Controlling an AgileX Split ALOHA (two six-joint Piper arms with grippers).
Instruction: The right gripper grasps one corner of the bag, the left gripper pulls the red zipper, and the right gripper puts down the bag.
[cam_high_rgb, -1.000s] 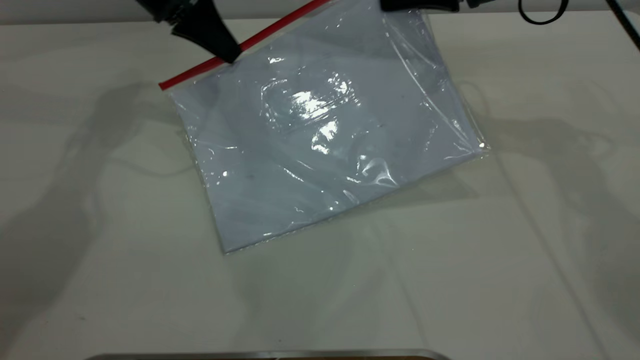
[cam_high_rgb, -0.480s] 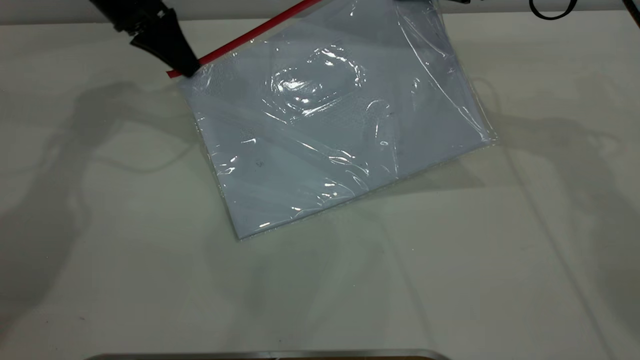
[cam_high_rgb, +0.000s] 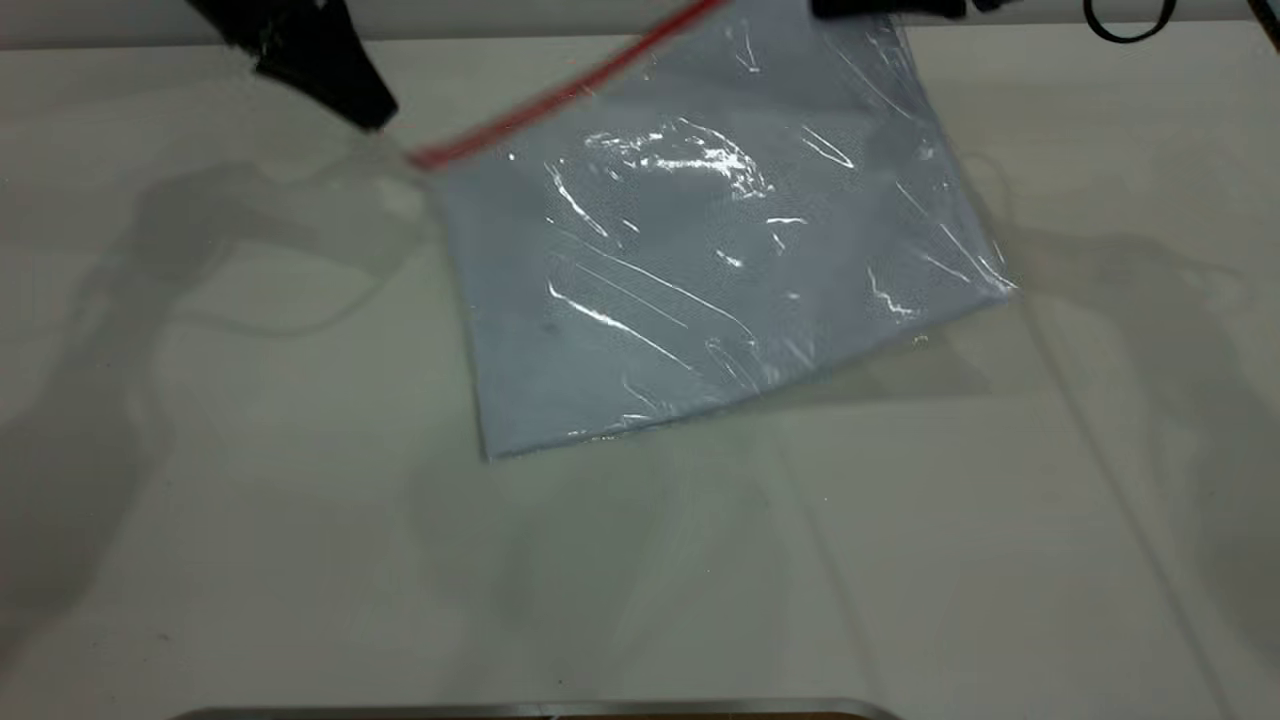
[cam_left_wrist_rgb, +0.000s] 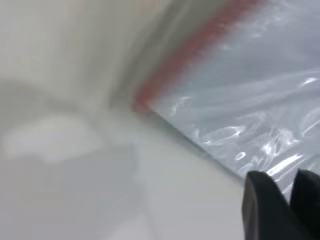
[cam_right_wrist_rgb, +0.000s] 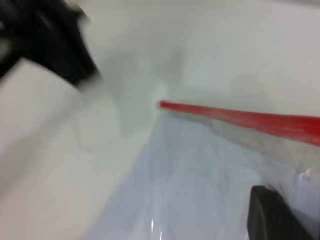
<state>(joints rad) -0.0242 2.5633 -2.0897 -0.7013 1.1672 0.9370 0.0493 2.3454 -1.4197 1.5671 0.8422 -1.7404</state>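
The bag (cam_high_rgb: 700, 260), a clear pouch with white paper inside, hangs tilted over the white table, its lower corner (cam_high_rgb: 487, 452) nearest the surface. The red zipper (cam_high_rgb: 560, 95) runs blurred along its upper edge and also shows as the red zipper (cam_right_wrist_rgb: 240, 117) in the right wrist view. At the top edge of the exterior view, my right gripper (cam_high_rgb: 880, 8) is shut on the bag's upper corner, with one finger (cam_right_wrist_rgb: 270, 215) lying against the plastic. My left gripper (cam_high_rgb: 372, 112) sits left of the zipper's end (cam_left_wrist_rgb: 142, 102), apart from it. Its fingers (cam_left_wrist_rgb: 265, 200) are slightly apart with nothing seen between them.
A metal edge (cam_high_rgb: 520, 710) lies along the near side of the table (cam_high_rgb: 250, 500). A black cable loop (cam_high_rgb: 1125, 25) hangs at the far right.
The left gripper slid left along the zipper to its end. The bag has since swung right, so the zipper's end no longer touches that gripper. The right gripper still holds the corner.
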